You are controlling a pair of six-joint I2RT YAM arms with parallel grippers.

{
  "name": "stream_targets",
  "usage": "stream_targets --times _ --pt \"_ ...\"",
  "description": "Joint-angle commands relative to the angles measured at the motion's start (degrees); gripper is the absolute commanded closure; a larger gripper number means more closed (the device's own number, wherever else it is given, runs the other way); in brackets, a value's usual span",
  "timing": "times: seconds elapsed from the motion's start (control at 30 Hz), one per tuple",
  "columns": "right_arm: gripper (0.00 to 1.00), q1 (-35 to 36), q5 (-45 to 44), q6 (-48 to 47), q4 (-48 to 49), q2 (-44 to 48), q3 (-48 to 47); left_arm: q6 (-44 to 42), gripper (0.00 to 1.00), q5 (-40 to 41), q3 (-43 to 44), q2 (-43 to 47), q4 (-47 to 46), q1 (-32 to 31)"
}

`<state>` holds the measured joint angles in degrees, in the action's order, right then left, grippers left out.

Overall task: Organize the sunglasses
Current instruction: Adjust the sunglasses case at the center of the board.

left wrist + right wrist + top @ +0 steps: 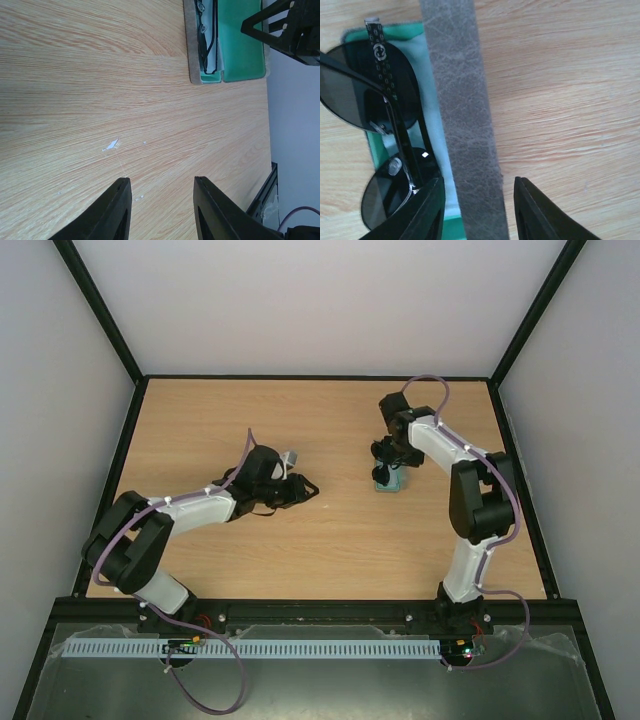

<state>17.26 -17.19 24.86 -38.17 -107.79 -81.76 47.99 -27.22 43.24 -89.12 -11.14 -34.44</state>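
My left gripper is apart, holding nothing. My right gripper, apart too, hovers over the grey case with green inside. The round dark wire sunglasses lie in it; my bump could knock them out.

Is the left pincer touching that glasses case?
Apart. The left wrist view shows a wide stretch of bare table between the left pincer and the case.

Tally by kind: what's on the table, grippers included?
Sunglasses: 1
Case: 1
Grippers: 2 (left gripper, right gripper)
Total: 4
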Motion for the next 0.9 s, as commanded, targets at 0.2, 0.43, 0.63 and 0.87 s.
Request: stream_targets --times 0.2,0.43,0.63,0.87 --pt "0.81 0.10 3.71 0.21 1.14 1.72 2.57 -0.28 0.64 0.96 0.68 0.46 0.27 -0.90" --pt "0.85 3.22 3.82 0.10 1.50 5.20 6.22 0.06 0.64 1.63 0.40 0.94 0.15 -2.18" --pt "0.85 11.06 1.42 1.86 -0.77 8.02 7.71 0.60 0.64 2.25 -0.95 3.00 0.17 -2.65" --pt "0.85 22.41 -2.98 6.43 -5.16 12.74 11.14 1.05 0.64 3.86 -5.44 12.45 3.22 -2.65"
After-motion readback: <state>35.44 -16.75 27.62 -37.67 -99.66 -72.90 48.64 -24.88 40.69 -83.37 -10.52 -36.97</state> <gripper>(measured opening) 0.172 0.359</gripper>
